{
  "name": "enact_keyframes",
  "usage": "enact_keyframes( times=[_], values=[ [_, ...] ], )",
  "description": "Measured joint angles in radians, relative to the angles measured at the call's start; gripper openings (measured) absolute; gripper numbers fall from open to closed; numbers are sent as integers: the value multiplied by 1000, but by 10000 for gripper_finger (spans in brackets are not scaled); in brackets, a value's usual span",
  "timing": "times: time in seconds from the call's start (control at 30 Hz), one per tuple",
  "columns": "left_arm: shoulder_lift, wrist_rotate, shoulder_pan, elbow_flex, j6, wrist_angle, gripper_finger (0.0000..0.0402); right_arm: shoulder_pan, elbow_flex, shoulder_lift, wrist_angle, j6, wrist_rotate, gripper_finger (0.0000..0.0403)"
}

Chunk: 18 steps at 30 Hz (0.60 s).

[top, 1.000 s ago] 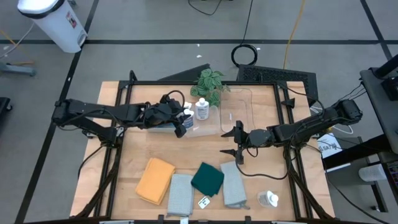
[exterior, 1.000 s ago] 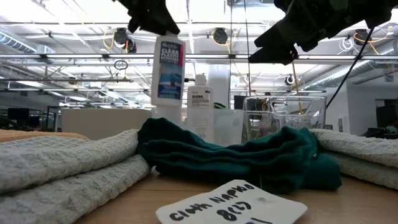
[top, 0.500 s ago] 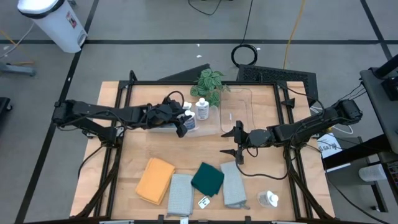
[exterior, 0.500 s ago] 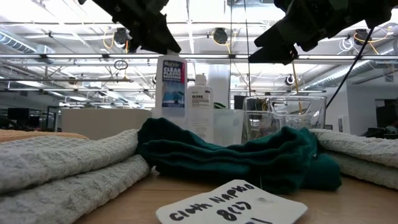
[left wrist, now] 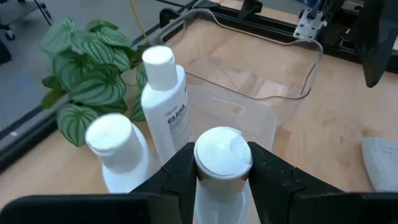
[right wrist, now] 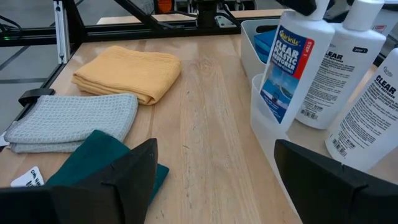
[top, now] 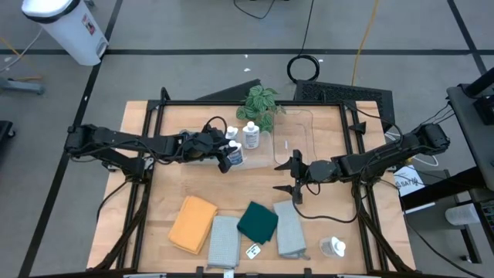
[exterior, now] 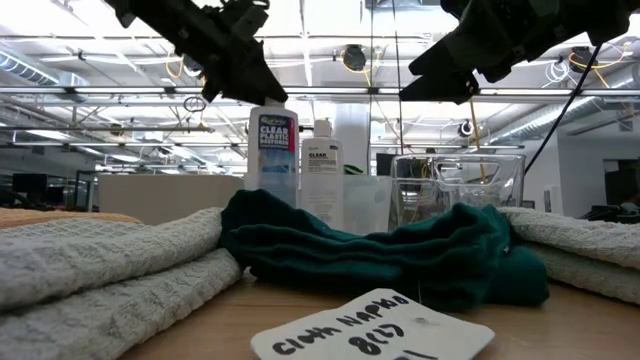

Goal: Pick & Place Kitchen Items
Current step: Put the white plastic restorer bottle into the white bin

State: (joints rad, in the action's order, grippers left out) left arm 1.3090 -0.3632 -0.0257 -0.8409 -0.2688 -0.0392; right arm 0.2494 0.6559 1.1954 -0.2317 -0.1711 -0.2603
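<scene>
Left gripper (top: 229, 151) clamped on the round white cap of a smooth white plastic squeeze bottle (exterior: 272, 152) with a blue label, upright beside two like bottles; folded waffle-weave cloths along the front edge; right gripper (top: 292, 179) spread wide over bare wood

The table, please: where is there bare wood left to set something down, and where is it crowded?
Bare wood lies mid-table, between the bottles and the cloth row, left of the open right gripper. Another patch sits left of the orange cloth. It is crowded at the back, where the left gripper holds a white bottle beside the plant and clear bin.
</scene>
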Motion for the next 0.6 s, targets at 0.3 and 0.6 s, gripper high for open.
enact_keyframes(
  times=[0.3,0.6],
  values=[
    [0,-1,-4,44,-8,39,118,0,0,0,-1,0,0,293],
    [15,-1,-7,47,-19,41,118,0,0,0,-2,0,0,293]
  ],
)
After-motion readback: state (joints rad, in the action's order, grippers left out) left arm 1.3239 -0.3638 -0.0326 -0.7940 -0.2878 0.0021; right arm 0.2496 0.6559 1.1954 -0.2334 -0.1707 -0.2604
